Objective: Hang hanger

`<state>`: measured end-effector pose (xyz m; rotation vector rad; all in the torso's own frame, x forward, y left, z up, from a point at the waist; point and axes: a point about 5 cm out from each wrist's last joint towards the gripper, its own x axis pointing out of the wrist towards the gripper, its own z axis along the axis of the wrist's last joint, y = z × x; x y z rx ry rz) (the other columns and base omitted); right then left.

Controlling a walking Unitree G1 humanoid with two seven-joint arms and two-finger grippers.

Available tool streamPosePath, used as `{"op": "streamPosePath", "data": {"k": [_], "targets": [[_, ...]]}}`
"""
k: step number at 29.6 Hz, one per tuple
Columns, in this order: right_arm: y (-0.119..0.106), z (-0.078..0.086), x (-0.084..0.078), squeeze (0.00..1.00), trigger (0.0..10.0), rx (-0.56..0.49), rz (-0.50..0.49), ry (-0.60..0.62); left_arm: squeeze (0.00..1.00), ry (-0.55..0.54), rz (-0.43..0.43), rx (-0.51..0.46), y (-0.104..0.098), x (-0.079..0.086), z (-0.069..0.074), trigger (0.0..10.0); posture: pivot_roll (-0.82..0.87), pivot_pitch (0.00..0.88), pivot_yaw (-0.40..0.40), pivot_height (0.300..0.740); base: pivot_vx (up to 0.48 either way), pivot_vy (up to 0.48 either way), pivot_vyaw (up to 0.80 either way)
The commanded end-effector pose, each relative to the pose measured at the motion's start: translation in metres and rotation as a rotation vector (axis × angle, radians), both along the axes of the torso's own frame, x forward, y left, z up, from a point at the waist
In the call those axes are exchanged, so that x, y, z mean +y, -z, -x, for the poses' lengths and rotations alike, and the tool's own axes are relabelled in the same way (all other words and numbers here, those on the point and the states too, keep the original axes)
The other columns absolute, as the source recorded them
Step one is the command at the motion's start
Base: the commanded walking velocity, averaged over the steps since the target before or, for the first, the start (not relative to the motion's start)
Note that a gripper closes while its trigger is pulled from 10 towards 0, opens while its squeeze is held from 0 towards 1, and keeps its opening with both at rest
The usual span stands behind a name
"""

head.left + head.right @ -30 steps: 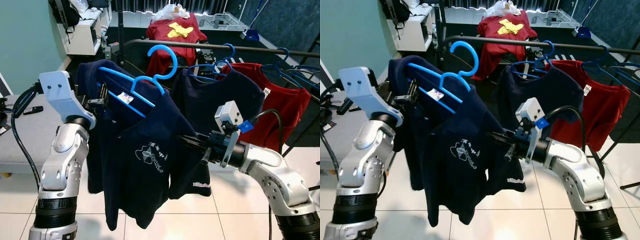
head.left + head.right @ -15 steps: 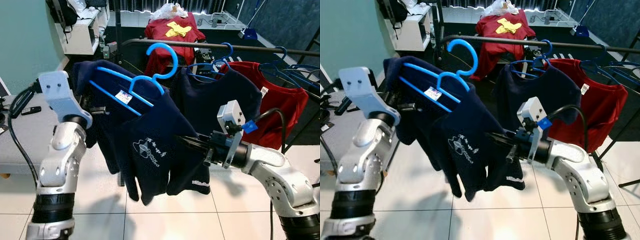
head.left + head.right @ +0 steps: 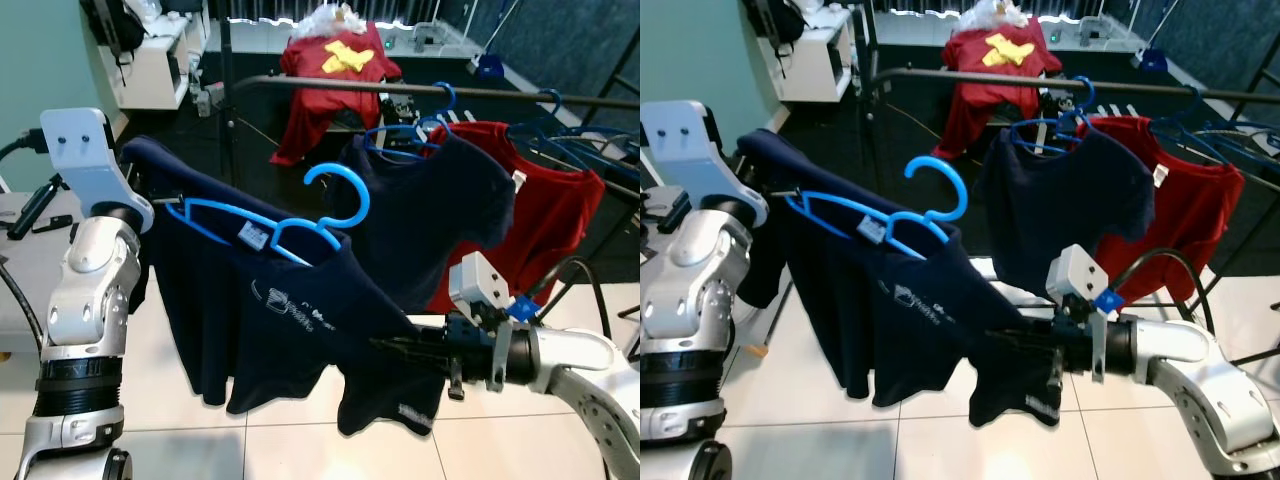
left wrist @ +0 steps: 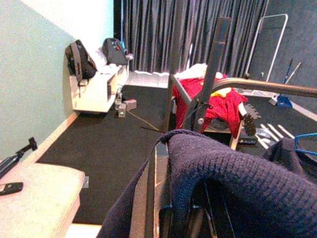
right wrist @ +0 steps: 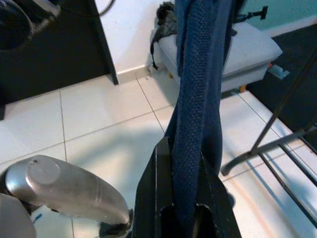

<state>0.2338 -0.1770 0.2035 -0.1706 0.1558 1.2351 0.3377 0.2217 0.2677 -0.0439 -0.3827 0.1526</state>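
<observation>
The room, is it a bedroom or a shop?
Probably a room in a home used for laundry: a clothes rack with shirts on blue hangers, a tiled floor, dark curtains.

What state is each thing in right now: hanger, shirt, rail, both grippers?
blue hanger: inside the shirt's neck, hook up, not on the rail.
navy shirt: stretched between the grippers.
rail: holds other hung shirts.
left gripper: shut on the shirt's shoulder.
right gripper: shut on the shirt's fabric.
</observation>
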Motion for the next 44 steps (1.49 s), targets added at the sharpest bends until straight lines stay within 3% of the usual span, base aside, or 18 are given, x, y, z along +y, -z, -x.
{"op": "streamPosePath", "data": {"k": [1, 2, 4, 6, 7, 12, 13, 14, 15, 18, 19, 23, 28, 32, 33, 38, 39, 44], "targets": [[-0.019, -0.004, -0.008, 0.00, 0.0, -0.073, -0.069, 0.058, 0.00, -0.018, -0.046, -0.001, -0.001, 0.004, -0.001, 0.5, 0.04, 0.065, -0.030, 0.740, 0.000, 0.000, 0.00], [-0.019, -0.004, -0.008, 0.00, 0.0, -0.073, -0.069, 0.058, 0.00, -0.018, -0.046, -0.001, -0.001, 0.004, -0.001, 0.5, 0.04, 0.065, -0.030, 0.740, 0.000, 0.000, 0.00], [-0.032, -0.017, -0.016, 0.00, 0.0, -0.158, -0.124, 0.167, 0.00, 0.043, -0.085, 0.079, 0.019, -0.011, -0.003, 1.4, 0.04, 0.067, -0.030, 0.740, 0.000, 0.000, 0.00], [-0.034, -0.020, -0.019, 0.00, 0.0, -0.175, -0.131, 0.201, 0.00, 0.048, -0.093, 0.121, 0.028, -0.013, -0.004, 1.8, 0.04, 0.069, -0.030, 0.740, 0.000, 0.000, 0.00], [-0.035, -0.023, -0.022, 0.00, 0.0, -0.186, -0.122, 0.232, 0.00, 0.038, -0.110, 0.173, 0.039, -0.011, -0.005, 2.6, 0.04, 0.071, -0.029, 0.740, 0.000, 0.000, 0.00], [-0.034, -0.025, -0.024, 0.00, 0.0, -0.193, -0.110, 0.251, 0.00, 0.026, -0.120, 0.210, 0.045, -0.008, -0.005, 2.8, 0.05, 0.072, -0.030, 0.740, 0.000, 0.000, 0.00], [-0.035, -0.027, -0.027, 0.00, 0.0, -0.201, -0.102, 0.277, 0.00, 0.008, -0.121, 0.258, 0.055, -0.002, -0.005, 4.4, 0.05, 0.073, -0.027, 0.740, 0.000, 0.000, 0.00], [-0.035, -0.027, -0.027, 0.00, 0.0, -0.201, -0.102, 0.277, 0.00, 0.008, -0.121, 0.258, 0.055, -0.002, -0.005, 4.4, 0.05, 0.073, -0.027, 0.740, 0.000, 0.000, 0.00], [-0.036, -0.027, -0.028, 0.00, 0.0, -0.203, -0.117, 0.285, 0.00, 0.020, -0.126, 0.316, 0.065, 0.000, -0.005, 7.6, 0.05, 0.077, -0.026, 0.740, 0.000, 0.000, 0.00], [-0.036, -0.027, -0.028, 0.00, 0.0, -0.203, -0.117, 0.285, 0.00, 0.020, -0.126, 0.316, 0.065, 0.000, -0.005, 7.6, 0.05, 0.077, -0.026, 0.740, 0.000, 0.000, 0.00], [-0.036, -0.024, -0.026, 0.00, 0.0, -0.183, -0.136, 0.260, 0.00, 0.028, -0.119, 0.362, 0.074, 0.001, -0.005, 7.5, 0.05, 0.077, -0.025, 0.740, 0.000, 0.000, 0.00], [-0.013, 0.009, -0.017, 0.00, 0.0, 0.017, -0.049, 0.023, 0.00, 0.003, -0.108, 0.383, 0.079, 0.006, -0.005, 7.2, 0.05, 0.078, -0.028, 0.740, 0.000, 0.000, 0.00], [-0.007, 0.022, -0.022, 0.00, 0.0, 0.089, -0.042, -0.028, 0.00, -0.025, -0.117, 0.367, 0.074, 0.011, -0.006, 7.6, 0.05, 0.082, -0.032, 0.740, 0.000, 0.000, 0.00], [-0.021, 0.007, -0.031, 0.00, 0.0, -0.015, -0.108, 0.082, 0.00, 0.026, -0.130, 0.366, 0.075, 0.007, -0.006, 8.7, 0.04, 0.083, -0.028, 0.740, 0.000, 0.000, 0.00], [-0.029, -0.009, -0.037, 0.00, 0.0, -0.099, -0.143, 0.201, 0.00, 0.107, -0.138, 0.361, 0.077, -0.003, -0.003, 10.0, 0.04, 0.083, -0.025, 0.740, 0.000, 0.000, 0.00], [-0.032, -0.019, -0.040, 0.00, 0.0, -0.138, -0.144, 0.287, 0.00, 0.186, -0.134, 0.372, 0.085, -0.007, 0.004, 10.0, 0.05, 0.089, -0.027, 0.740, 0.000, 0.000, 0.00], [-0.033, -0.022, -0.041, 0.00, 0.0, -0.149, -0.142, 0.310, 1.00, 0.214, -0.134, 0.390, 0.091, -0.006, 0.008, 10.0, 0.05, 0.089, -0.026, 0.740, 0.000, 0.000, 0.00], [-0.033, -0.023, -0.042, 0.00, 0.0, -0.141, -0.109, 0.318, 1.00, 0.336, -0.178, 0.443, 0.104, -0.005, 0.019, 10.0, 0.05, 0.091, -0.029, 0.740, 0.000, 0.000, 0.00]]}}
